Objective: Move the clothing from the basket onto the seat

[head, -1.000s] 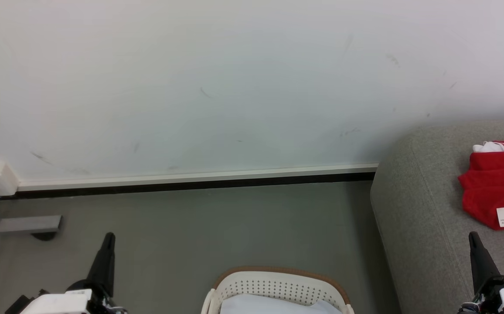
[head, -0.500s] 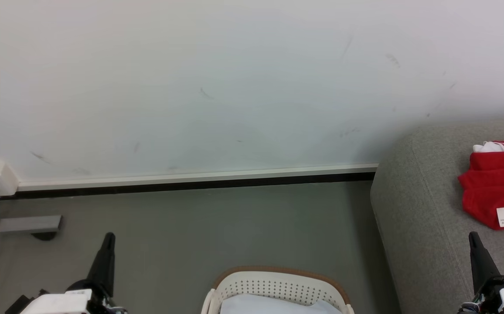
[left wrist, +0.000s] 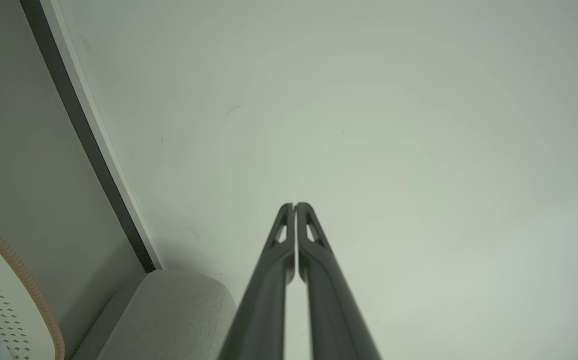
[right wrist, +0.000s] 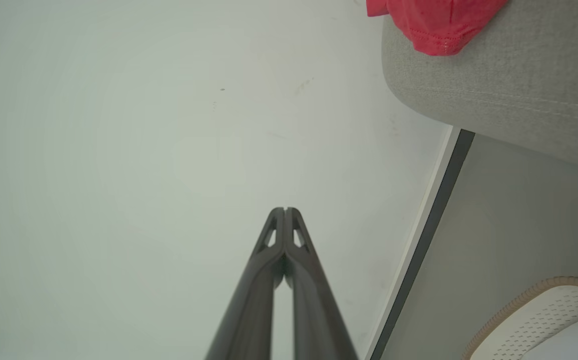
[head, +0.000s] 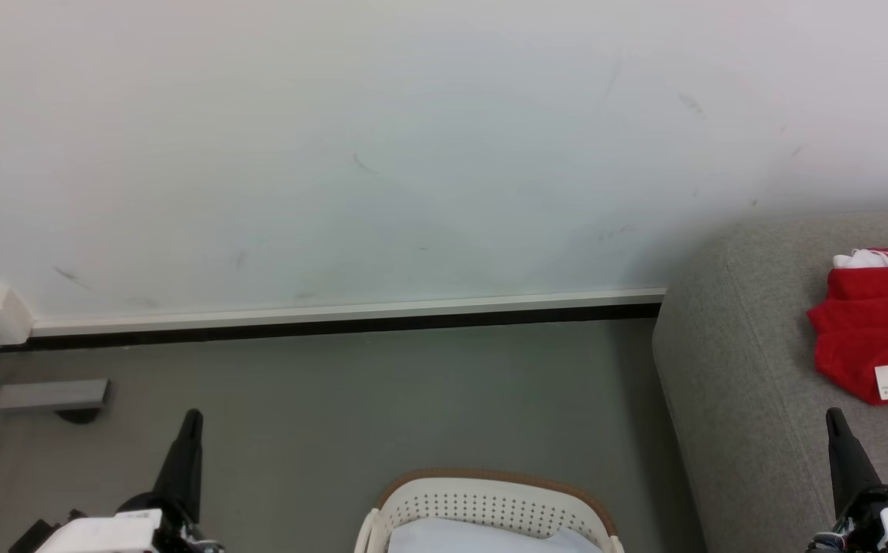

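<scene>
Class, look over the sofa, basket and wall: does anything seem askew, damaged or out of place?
Little. The red jersey lies crumpled on the grey sofa, and the white wall carries faint dark scuffs. The basket stands upright.

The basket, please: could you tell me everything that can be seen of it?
The basket is cream-white plastic, rounded, with rows of small holes in its wall and a brown band along the rim. It stands upright on the grey floor, left of the grey sofa, with a strip of floor between them. The head view's bottom edge cuts it off. Something pale and smooth shows inside; what it is cannot be told.
</scene>
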